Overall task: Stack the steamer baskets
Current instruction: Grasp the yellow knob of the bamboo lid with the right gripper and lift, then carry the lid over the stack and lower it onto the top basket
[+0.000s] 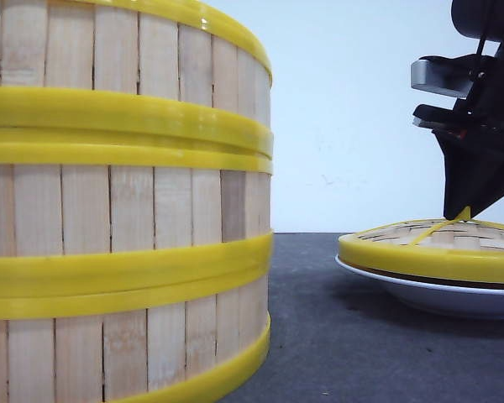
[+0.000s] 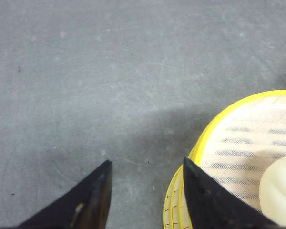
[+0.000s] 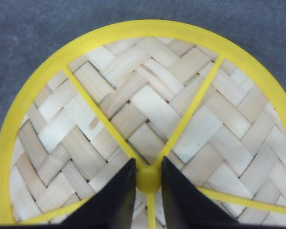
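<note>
Stacked steamer baskets [image 1: 126, 210] on the worktop [image 1: 336, 336], close at left. Right gripper [image 3: 148, 179] jaws pinching the yellow knob [image 3: 148, 180] of the woven lid [image 1: 437, 243] on the white plate [image 1: 420, 294]. Left gripper [image 2: 145, 191] jaws spread beside the stack.

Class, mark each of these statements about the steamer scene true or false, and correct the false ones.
1. The steamer baskets stand stacked on the left. True.
2. The woven lid rests on a white plate. True.
3. The right claw is nowhere near the lid's knob. False: its fingers straddle the knob.
4. The left claw grips a basket. False: it is open, holding nothing.
5. The table is bright red. False: it is dark grey.
</note>
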Controlling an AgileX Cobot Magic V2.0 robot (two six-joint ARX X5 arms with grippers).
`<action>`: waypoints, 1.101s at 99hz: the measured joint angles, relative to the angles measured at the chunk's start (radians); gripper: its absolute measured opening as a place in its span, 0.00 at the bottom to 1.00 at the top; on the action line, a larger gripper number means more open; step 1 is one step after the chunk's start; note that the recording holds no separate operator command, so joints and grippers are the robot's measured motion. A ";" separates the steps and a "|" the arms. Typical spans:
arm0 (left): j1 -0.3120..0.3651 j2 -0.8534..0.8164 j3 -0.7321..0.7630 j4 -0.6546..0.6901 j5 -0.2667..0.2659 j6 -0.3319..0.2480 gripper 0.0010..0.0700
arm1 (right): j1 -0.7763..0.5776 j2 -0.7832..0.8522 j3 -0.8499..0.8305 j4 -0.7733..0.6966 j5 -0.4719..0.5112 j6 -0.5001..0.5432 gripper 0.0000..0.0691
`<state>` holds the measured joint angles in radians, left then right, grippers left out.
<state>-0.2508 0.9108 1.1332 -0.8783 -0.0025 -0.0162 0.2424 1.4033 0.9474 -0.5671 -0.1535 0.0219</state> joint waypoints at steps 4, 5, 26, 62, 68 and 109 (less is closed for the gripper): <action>0.000 0.000 0.000 0.000 0.000 0.000 0.39 | 0.000 0.000 0.000 0.000 0.000 0.000 0.09; 0.000 0.000 0.000 0.000 0.000 0.000 0.39 | 0.000 0.000 0.000 0.000 0.000 0.000 0.09; 0.000 0.000 0.000 0.000 0.000 0.000 0.39 | 0.003 0.000 0.015 -0.021 0.011 0.000 0.08; 0.000 0.000 0.000 0.000 0.000 0.000 0.39 | 0.095 -0.041 0.385 -0.291 -0.011 0.000 0.08; 0.000 0.000 0.000 0.000 0.000 0.000 0.39 | 0.123 -0.041 0.458 -0.319 -0.028 0.000 0.08; 0.063 0.005 0.000 0.000 -0.027 -0.026 0.39 | 0.436 0.014 0.766 -0.443 -0.115 0.000 0.08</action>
<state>-0.1883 0.9154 1.1332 -0.8780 -0.0292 -0.0418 0.6781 1.4170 1.7130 -1.0103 -0.2684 0.0219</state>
